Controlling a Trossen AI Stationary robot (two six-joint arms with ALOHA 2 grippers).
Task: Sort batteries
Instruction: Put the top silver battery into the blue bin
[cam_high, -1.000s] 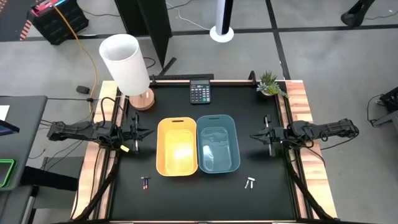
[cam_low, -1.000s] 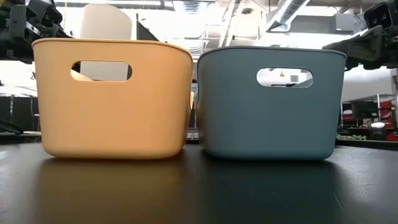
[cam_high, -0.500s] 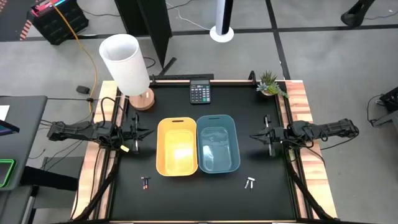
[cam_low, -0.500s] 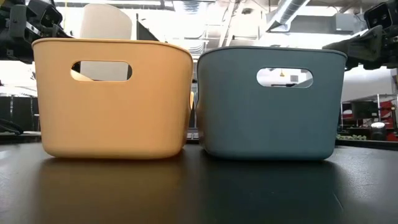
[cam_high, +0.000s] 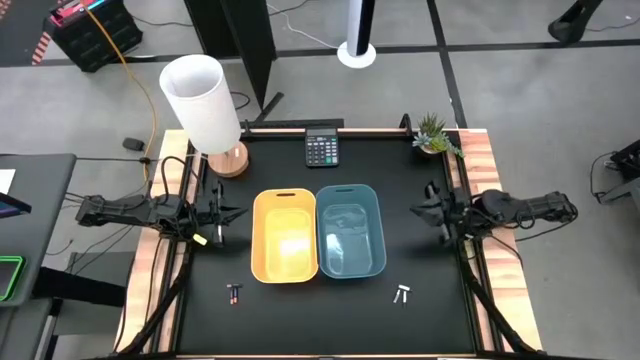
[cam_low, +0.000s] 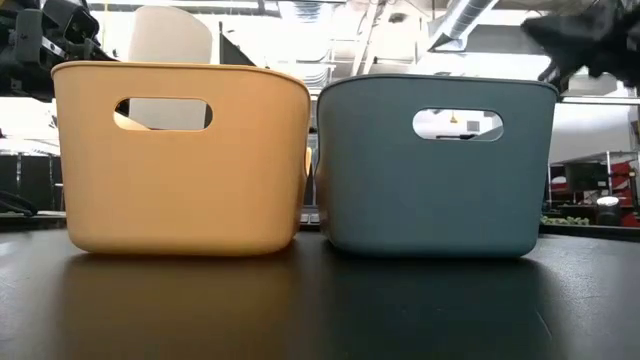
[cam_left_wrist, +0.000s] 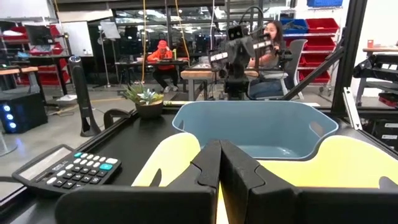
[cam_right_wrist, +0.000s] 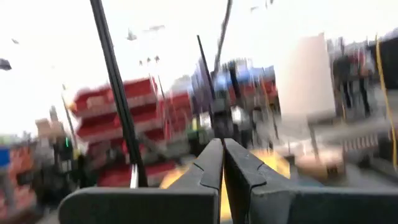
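Note:
Two dark batteries with reddish ends (cam_high: 233, 294) lie on the black table near its near edge, left of the bins. Two silvery white batteries (cam_high: 403, 294) lie near the near edge on the right. A yellow bin (cam_high: 284, 236) and a blue bin (cam_high: 350, 229) stand side by side mid-table. My left gripper (cam_high: 222, 212) hovers shut left of the yellow bin (cam_left_wrist: 168, 163), well above the table (cam_low: 45, 35). My right gripper (cam_high: 432, 212) is shut too (cam_right_wrist: 222, 163), right of the blue bin and raised (cam_low: 590, 40). No battery shows in the low or wrist views.
A calculator (cam_high: 321, 149), a lamp with a white shade (cam_high: 201, 100) and a small potted plant (cam_high: 433, 133) stand along the far edge. Bare black table lies around both battery pairs. People sit at desks in the room beyond (cam_left_wrist: 163, 59).
My right gripper has drawn back a little toward the table's right edge and tipped upward, moving fast enough to blur. It stays shut. The left arm, bins and batteries have kept still.

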